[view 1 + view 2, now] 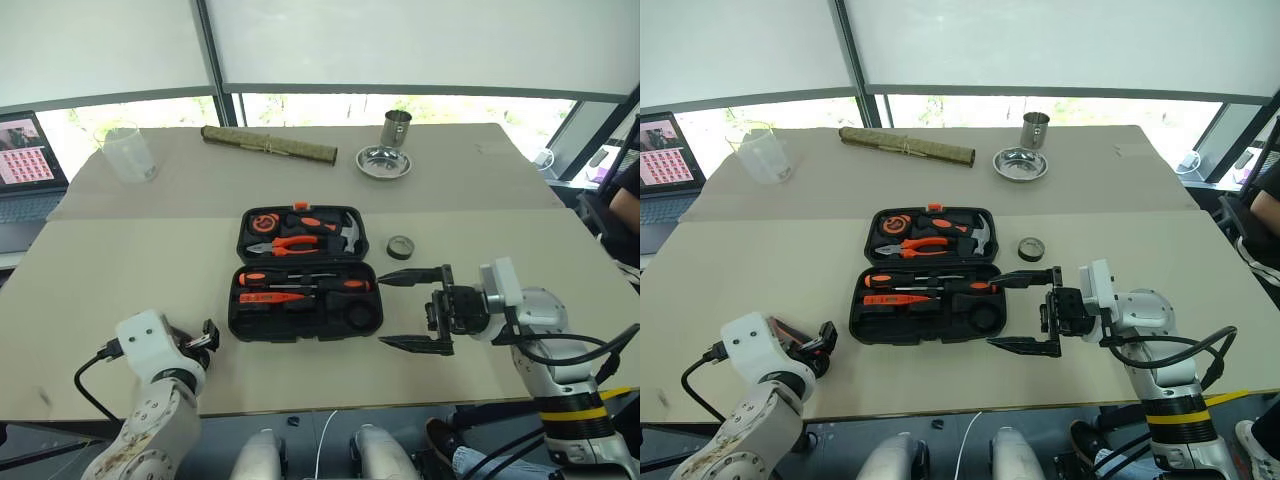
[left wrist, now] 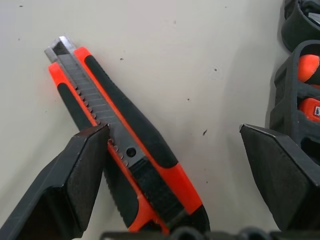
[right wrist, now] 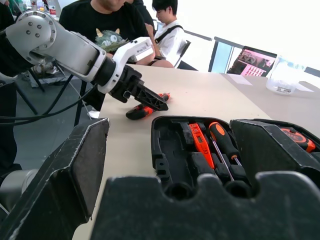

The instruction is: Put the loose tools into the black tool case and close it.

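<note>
The black tool case lies open mid-table, pliers and hammer in its back half. Two long screwdrivers and a slim orange screwdriver rest in its front half. An orange-black utility knife lies flat on the table left of the case. My left gripper is open over it, one finger against the knife's edge. A small dark tape roll sits on the table right of the case. My right gripper hovers open and empty beside the case's front right corner, pointing left.
A rolled bamboo mat, a steel bowl and a steel cup stand at the back. A clear beaker and a laptop are back left. People sit beyond the table's left side.
</note>
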You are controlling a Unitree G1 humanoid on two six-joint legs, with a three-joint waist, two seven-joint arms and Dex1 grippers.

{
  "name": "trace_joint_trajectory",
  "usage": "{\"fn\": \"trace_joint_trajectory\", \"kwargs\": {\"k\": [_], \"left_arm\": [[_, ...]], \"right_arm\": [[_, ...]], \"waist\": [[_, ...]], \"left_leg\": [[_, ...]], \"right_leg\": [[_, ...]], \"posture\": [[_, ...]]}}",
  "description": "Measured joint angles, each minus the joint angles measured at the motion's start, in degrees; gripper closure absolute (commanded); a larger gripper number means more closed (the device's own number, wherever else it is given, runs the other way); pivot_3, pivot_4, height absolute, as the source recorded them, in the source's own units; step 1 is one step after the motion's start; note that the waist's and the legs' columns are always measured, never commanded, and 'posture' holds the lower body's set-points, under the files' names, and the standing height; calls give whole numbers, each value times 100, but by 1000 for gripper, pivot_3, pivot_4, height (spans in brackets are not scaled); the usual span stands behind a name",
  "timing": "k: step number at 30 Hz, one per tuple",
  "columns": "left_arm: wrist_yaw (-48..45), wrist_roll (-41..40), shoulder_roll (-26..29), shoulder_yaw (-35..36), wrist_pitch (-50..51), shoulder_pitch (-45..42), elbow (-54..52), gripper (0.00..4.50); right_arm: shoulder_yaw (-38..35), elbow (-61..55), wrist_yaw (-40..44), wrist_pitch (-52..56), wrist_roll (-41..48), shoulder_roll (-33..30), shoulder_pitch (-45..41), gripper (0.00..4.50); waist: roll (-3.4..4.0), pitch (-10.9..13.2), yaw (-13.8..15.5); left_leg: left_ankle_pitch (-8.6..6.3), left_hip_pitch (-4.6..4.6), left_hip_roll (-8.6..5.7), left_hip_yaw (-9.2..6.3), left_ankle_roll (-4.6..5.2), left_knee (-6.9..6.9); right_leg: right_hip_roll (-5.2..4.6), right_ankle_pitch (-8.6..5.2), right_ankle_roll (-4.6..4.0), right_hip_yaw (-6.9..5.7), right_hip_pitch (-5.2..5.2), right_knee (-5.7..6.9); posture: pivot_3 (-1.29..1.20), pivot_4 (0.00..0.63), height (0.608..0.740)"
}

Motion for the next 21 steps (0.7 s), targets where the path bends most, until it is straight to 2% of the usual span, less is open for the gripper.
{"fn": "trace_joint_trajectory", "kwargs": {"k": [7,17,20,21], "left_arm": [[21,103,-213,222,245,-3,-63,17],[-141,204,-300,238,520,-530,346,17],[-179,260,-311,272,707,-665,409,749],[-186,302,-312,290,771,-672,408,1161]], "right_arm": [[3,-1,-1,0,3,3,15,0],[13,-13,3,22,15,3,16,0],[35,-14,5,105,16,3,16,0],[45,-14,6,119,16,3,16,0]], "waist": [[-22,9,16],[-28,13,26],[-27,13,42],[-27,13,44]], "left_leg": [[0,-5,-1,0,0,1],[0,-7,-1,-2,0,1],[0,-3,-3,-3,0,1],[0,-2,-3,-3,0,1]], "right_leg": [[-2,1,2,0,0,-6],[-3,1,2,-1,-1,-7],[-3,1,2,-1,2,-5],[-3,1,2,-1,3,-5]], "posture": [[0,150,740],[0,150,740],[0,150,740],[0,150,740]]}}
